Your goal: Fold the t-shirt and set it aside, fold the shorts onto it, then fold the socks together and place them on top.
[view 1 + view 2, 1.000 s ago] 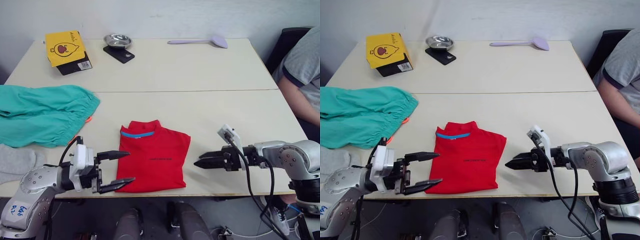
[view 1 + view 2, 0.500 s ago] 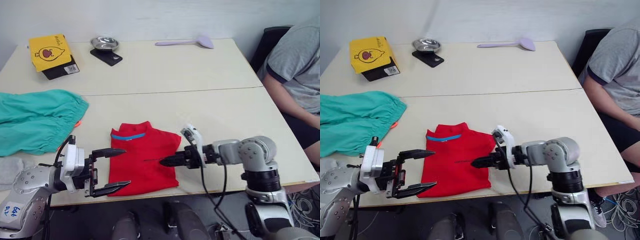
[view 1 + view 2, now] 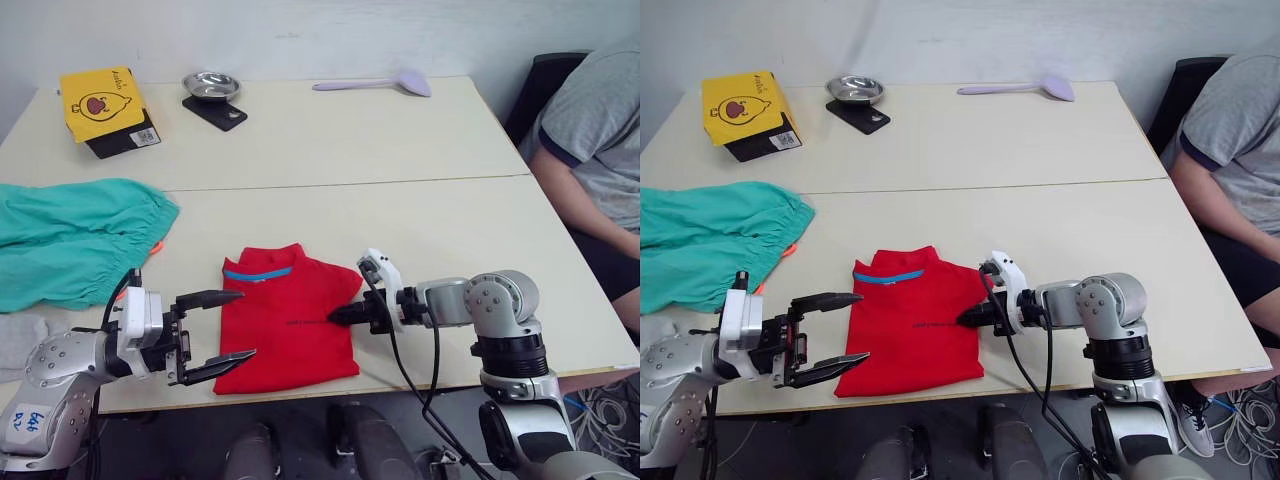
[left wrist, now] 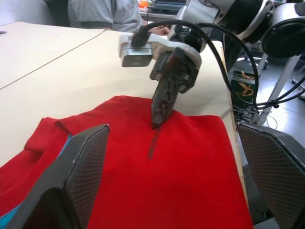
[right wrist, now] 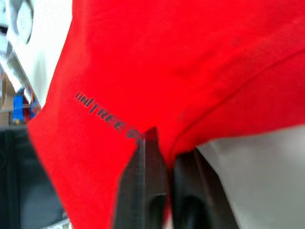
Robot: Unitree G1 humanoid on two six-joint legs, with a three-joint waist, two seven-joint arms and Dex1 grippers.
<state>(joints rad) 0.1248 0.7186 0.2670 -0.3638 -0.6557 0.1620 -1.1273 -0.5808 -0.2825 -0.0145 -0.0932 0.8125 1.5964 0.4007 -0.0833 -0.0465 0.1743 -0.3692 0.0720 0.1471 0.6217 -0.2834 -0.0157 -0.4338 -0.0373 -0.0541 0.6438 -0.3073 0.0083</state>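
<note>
Lab or office: plain white wall [image 3: 330, 30], pale tables [image 3: 400, 140], floor cables [image 3: 1240, 415].

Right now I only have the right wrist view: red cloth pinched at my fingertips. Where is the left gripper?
Observer: The left gripper is open at the t-shirt's left edge, opposite the right gripper.
Operator: Shirt folded already?
Observer: It looks folded into a compact rectangle, collar on the far side.
Operator: And the shorts?
Observer: The shorts lie spread out to the robot's left, apart from the shirt.
</note>
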